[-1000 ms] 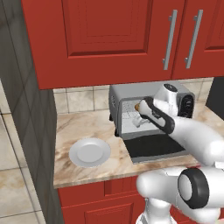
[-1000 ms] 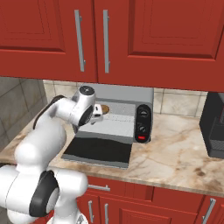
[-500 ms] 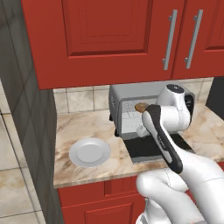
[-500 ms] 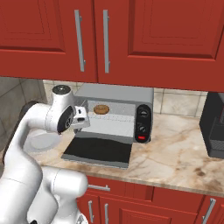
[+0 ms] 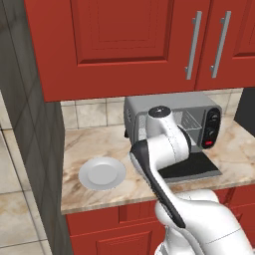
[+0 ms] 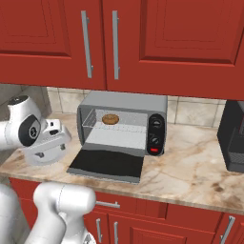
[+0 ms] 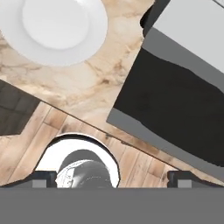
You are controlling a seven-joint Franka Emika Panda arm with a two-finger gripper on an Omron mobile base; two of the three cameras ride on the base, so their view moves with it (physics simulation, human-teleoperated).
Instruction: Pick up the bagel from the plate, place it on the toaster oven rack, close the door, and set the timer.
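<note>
Small golden-brown bagel [image 6: 110, 119] resting on silvery wire rack [image 6: 119, 127] inside boxy grey toaster oven [image 6: 125, 102], near middle of cavity. Dark glass door [image 6: 107, 164] folded down flat onto marble table [image 6: 190, 167]. Round white plate [image 5: 102, 174] bare, left of oven. Jaws spread wide, holding nothing.

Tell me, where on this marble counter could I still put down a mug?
The widest bare marble lies right of the boxy grey toaster oven, before the dark appliance at the far right. A narrower strip runs behind the round white plate, toward the oven. Directly in front of the oven it is crowded: the dark glass door lies folded open there.
</note>
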